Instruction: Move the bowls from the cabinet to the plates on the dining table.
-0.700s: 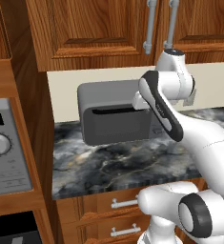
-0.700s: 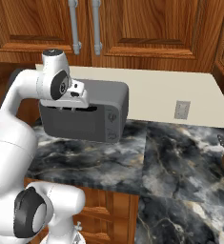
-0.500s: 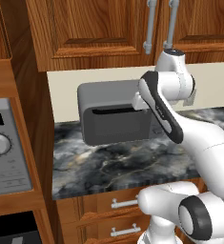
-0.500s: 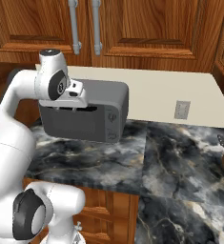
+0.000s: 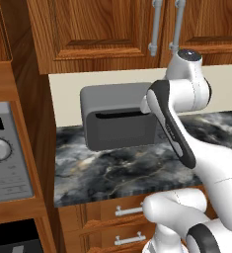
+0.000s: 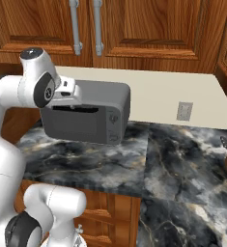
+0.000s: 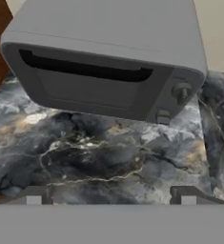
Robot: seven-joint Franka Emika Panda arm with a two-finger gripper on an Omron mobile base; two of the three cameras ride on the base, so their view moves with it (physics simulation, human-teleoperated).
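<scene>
My gripper (image 7: 111, 198), jaws wide and empty, hangs over the counter (image 7: 99, 162) before the toaster oven (image 7: 108, 57), the closed cabinet (image 5: 102, 34) above hiding its inside.

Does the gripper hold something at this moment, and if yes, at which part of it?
Nothing is held. The gripper is open above the marbled counter, in front of the grey toaster oven, with bare space between its fingertips.
</scene>
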